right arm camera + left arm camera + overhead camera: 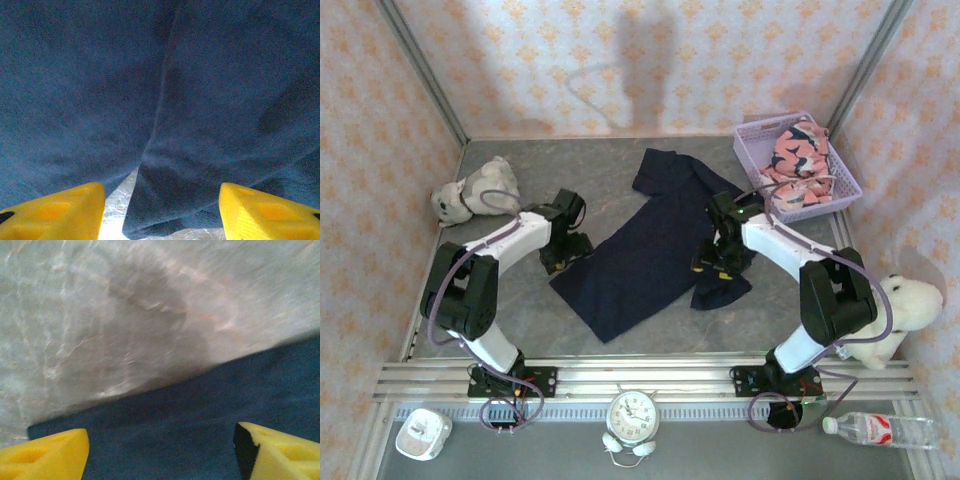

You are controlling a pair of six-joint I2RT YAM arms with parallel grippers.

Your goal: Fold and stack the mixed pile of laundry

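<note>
Navy garment (655, 240) lies spread on the grey table (520, 310), centre of the workspace. It runs diagonally from the far end near the back wall to the near-left corner, mostly flat. 1 bunched flap sits at its right near edge.

Pink printed garment (798, 150) is not on the table. It sits crumpled inside the lavender basket (847, 188) at the far right, well apart from the navy one. 2 garments, neither folded nor stacked.

Left gripper (563, 262) is at the left edge of the navy garment. In the left wrist view the left gripper (160, 452) has its yellow fingers (50, 455) wide apart. The cloth hem (200, 410) crosses between them, bare table (125, 315) lies beyond, and nothing is pinched.

Right gripper (715, 262) is over the right side of the garment, by the bunched flap. In the right wrist view the right gripper (162, 212) also has its fingers (270, 210) spread. Navy fabric (175, 100) with a long crease lies below, and a sliver of table (117, 215) shows at the bottom. Tips possibly touch the cloth; too close and blurred to tell.

Grey-white plush toy (470, 192) is at the far left and a white plush toy (898, 308) at the right edge. A clock (633, 412) and a bottle (880, 428) sit in front of the rail.
</note>
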